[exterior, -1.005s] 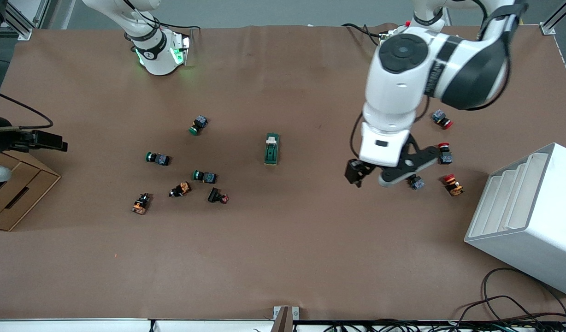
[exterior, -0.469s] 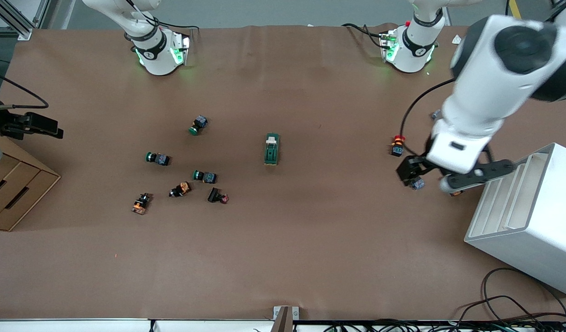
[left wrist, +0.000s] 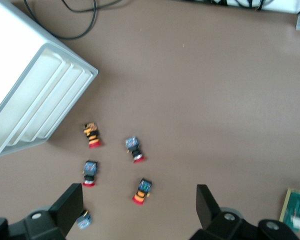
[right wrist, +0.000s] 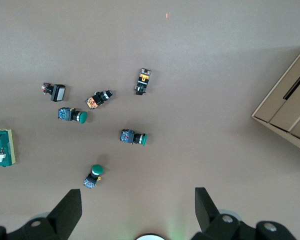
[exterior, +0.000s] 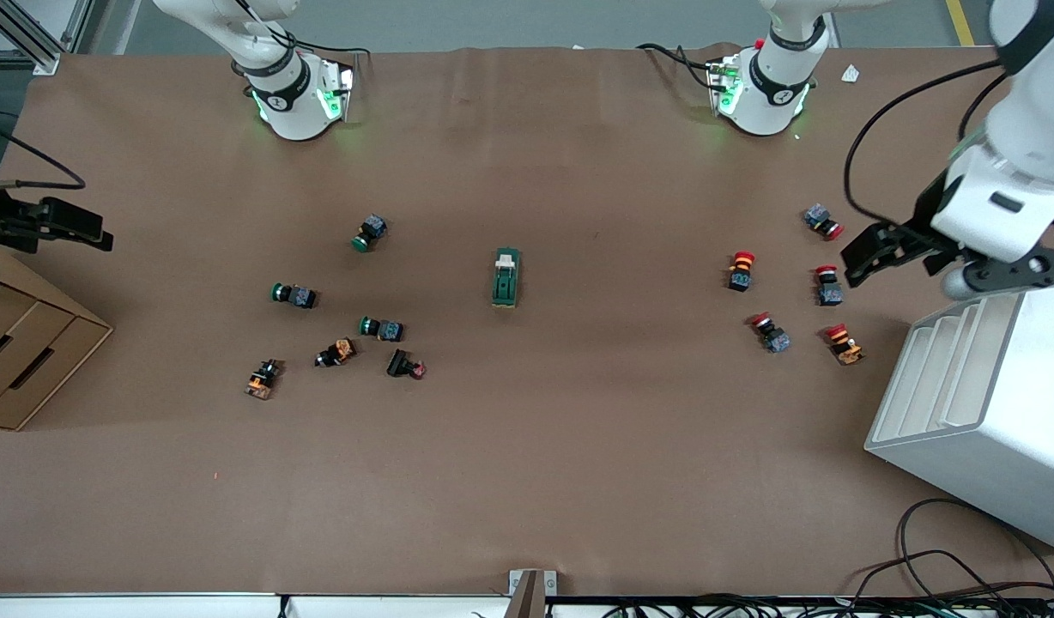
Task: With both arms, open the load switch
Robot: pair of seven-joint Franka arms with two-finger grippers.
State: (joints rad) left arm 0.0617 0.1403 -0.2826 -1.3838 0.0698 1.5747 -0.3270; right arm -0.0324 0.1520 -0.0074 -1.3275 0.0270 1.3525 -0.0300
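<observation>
The brown bench (exterior: pixel 527 481) lies mostly bare, with wide open room along the edge nearest the front camera and around its middle. A white slotted rack (exterior: pixel 982 403) fills the corner at the left arm's end, and a cardboard drawer box (exterior: pixel 29 352) sits at the right arm's end, cut off by the frame. The left gripper (left wrist: pixel 140 212) hangs over the rack's upper edge, jaws spread wide and empty. The right gripper (right wrist: pixel 137 210) is raised at the bench's edge over the drawer box, jaws wide too; its arm is mostly out of frame. Red push buttons (exterior: pixel 780 292) cluster near the rack, green and orange ones (exterior: pixel 338 318) toward the right arm's end. The load switch (exterior: pixel 506 277), dark green with a white tab, lies alone at mid-bench between the clusters.
</observation>
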